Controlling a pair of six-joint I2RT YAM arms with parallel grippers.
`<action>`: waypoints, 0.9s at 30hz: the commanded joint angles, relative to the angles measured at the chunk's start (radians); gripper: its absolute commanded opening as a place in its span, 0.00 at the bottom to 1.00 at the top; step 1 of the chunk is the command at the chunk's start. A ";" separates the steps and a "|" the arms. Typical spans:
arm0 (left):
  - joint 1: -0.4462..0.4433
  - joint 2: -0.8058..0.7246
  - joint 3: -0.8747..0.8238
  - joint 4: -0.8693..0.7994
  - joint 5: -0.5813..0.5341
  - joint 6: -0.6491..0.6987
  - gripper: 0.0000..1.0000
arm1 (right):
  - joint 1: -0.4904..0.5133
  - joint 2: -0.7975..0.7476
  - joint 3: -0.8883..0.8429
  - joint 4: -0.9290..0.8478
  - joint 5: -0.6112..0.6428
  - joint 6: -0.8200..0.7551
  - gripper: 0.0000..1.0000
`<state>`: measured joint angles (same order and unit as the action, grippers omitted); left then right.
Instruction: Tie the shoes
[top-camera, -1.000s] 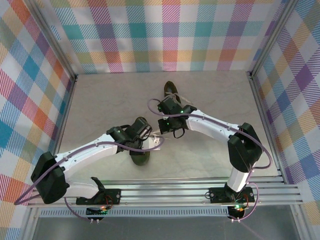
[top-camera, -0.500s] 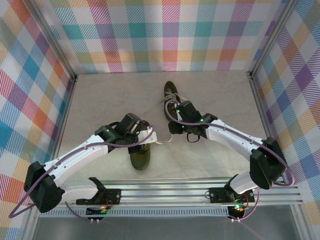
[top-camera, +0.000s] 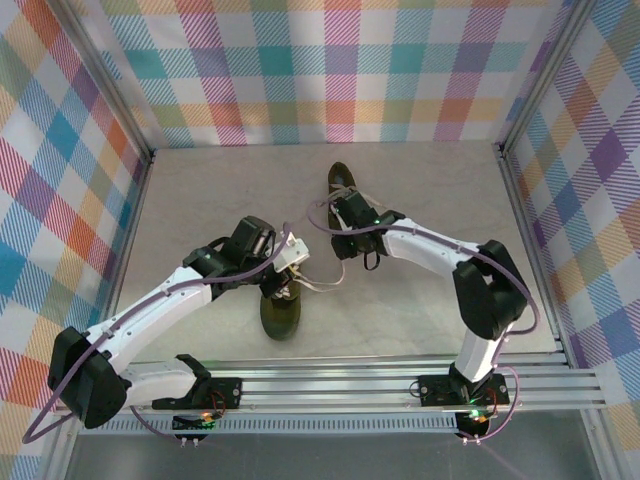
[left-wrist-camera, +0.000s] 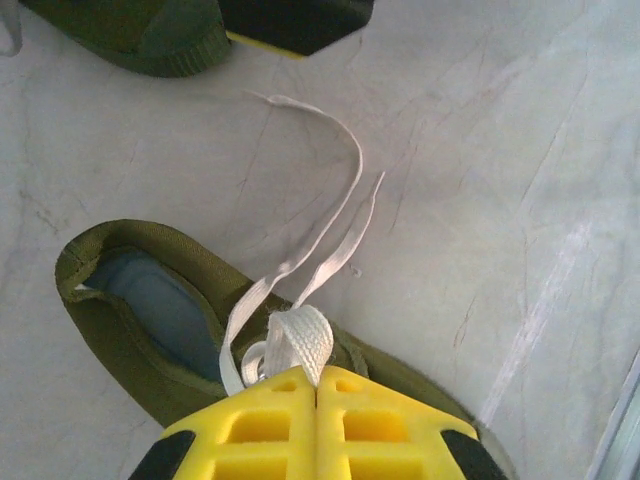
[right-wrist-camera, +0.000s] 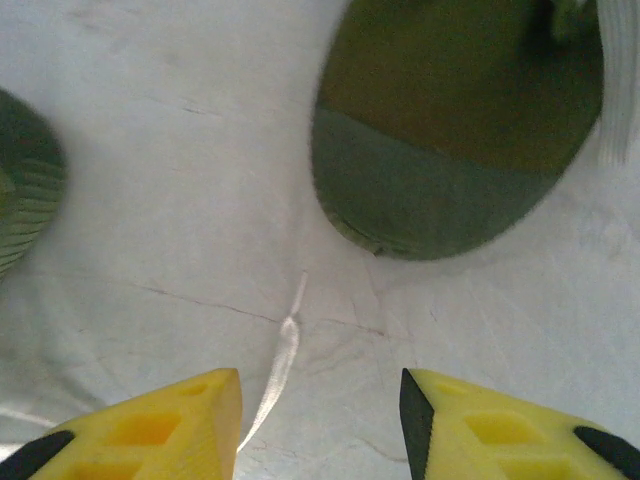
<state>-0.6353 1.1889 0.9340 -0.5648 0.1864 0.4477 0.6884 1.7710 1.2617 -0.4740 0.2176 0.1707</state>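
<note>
Pinching a fold of lace (left-wrist-camera: 300, 340) between closed jaws, the left gripper (left-wrist-camera: 316, 385) sits just above the near shoe (left-wrist-camera: 120, 320), its loose ends trailing over the table (left-wrist-camera: 520, 150). The right gripper (right-wrist-camera: 320, 400) hangs parted over a lace tip (right-wrist-camera: 285, 350), near the toe of the far shoe (right-wrist-camera: 450, 190). Knot-forming on the near shoe seems underway; next, the right should descend, clamp that tip and pull it across

On the table (top-camera: 200, 200), the near shoe (top-camera: 281, 316) lies at seven o'clock from the far shoe (top-camera: 341, 181), a lace (left-wrist-camera: 300, 340) trailing between them.
</note>
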 joint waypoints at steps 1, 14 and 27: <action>0.020 0.022 0.032 0.069 0.080 -0.143 0.00 | 0.007 0.046 0.060 -0.142 0.074 0.235 0.46; 0.084 0.083 0.103 -0.129 0.228 -0.044 0.00 | 0.008 0.202 0.133 -0.159 -0.079 0.332 0.48; 0.137 0.136 0.113 -0.144 0.219 -0.048 0.00 | 0.017 0.182 0.098 -0.130 -0.073 0.328 0.08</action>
<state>-0.5194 1.3354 1.0687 -0.7441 0.3634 0.4187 0.6971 2.0048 1.3830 -0.6132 0.1440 0.4866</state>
